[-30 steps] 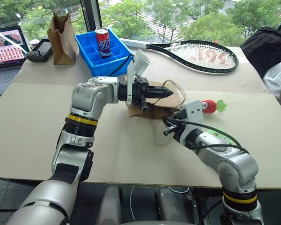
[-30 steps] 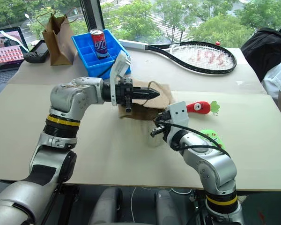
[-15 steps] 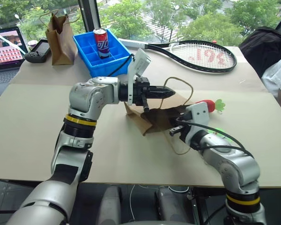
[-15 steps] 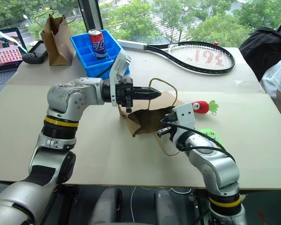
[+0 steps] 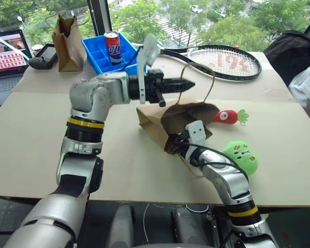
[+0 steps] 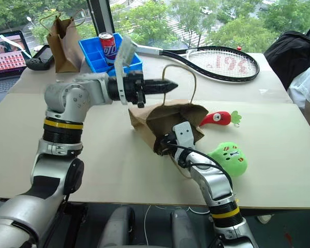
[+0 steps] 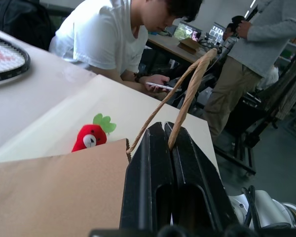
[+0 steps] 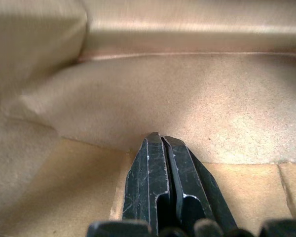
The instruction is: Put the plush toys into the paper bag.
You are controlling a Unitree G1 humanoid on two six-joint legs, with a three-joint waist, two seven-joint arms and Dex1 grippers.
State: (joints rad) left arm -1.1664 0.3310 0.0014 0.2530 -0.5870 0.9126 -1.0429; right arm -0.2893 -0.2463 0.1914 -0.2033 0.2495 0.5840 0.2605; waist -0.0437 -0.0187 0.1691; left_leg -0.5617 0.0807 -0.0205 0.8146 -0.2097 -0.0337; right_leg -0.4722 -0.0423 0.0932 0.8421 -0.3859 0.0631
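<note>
Since a second ago, my left hand (image 5: 188, 83) has risen, fingers shut on the cord handle (image 5: 204, 92) and lifting one side of the paper bag (image 5: 152, 122) off the counter (image 5: 36, 139). Right of it, my right hand (image 8: 160, 148), fingers pressed together and empty, now reaches inside the bag's mouth. Red pepper toy (image 5: 226, 116) and lime-green toy (image 5: 241, 156) lie outside, just beside the bag.
</note>
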